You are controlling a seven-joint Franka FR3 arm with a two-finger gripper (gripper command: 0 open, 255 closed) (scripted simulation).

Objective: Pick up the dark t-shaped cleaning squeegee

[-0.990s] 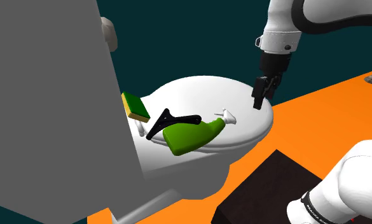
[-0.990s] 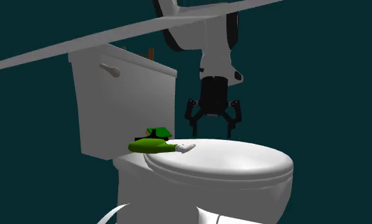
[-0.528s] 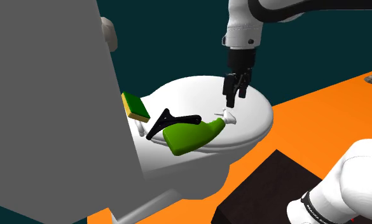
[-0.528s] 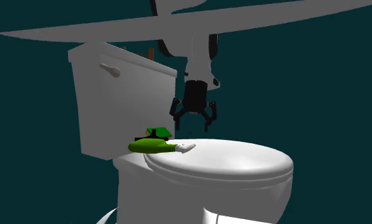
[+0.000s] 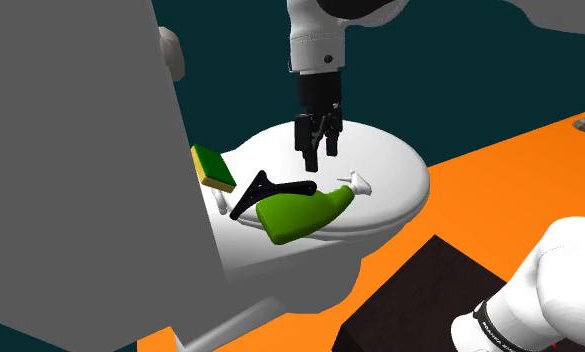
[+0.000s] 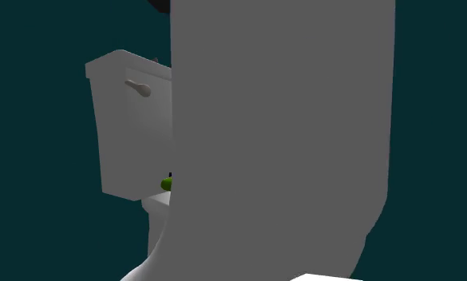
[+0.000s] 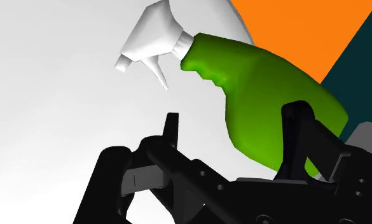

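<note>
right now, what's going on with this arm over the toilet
The robot arm is after the dark squeegee, which lies on the closed toilet lid beside a green spray bottle and a green sponge. Its gripper hovers open above the lid, close to the squeegee and bottle, holding nothing. The squeegee is not yet picked up.

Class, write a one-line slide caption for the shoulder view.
Open black claw hovers over a white toilet lid, near the black T-shaped squeegee lying beside a green spray bottle and green-and-yellow sponge.
</note>
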